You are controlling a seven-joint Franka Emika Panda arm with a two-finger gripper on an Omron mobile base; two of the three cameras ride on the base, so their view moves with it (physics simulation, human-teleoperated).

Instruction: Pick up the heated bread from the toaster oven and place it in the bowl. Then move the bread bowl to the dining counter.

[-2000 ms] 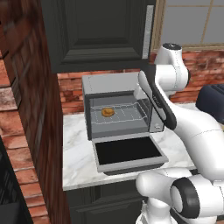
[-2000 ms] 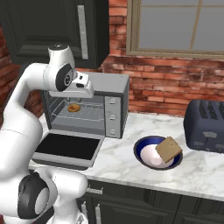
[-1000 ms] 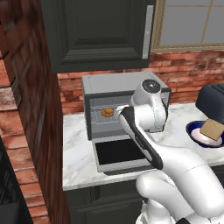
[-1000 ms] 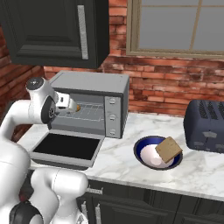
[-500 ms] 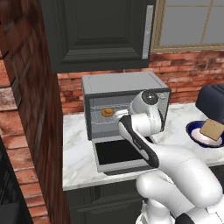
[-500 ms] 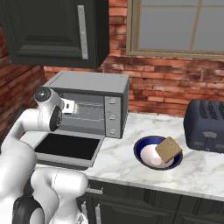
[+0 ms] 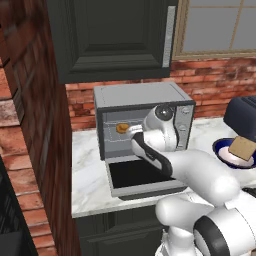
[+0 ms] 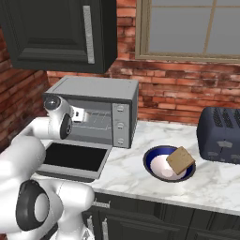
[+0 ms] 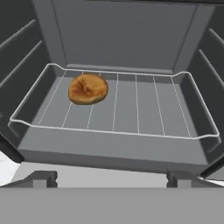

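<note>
Fingers (image 9: pixel 43 178) spread wide, empty, at the toaster oven (image 7: pixel 142 95) mouth; bread (image 9: pixel 88 89) lies on its rack (image 9: pixel 131 109).

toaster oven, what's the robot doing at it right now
The arm is reaching toward the open toaster oven, its gripper open and empty at the mouth. The heated bread lies untouched on the wire rack, toward its left. The bowl waits on the marble counter, already holding a slice of bread.

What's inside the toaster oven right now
Inside the toaster oven, a wire rack holds the heated bread, lying toward the rack's left in the hand view. The rest of the rack looks bare. From the base views, the arm covers much of the cavity.
</note>
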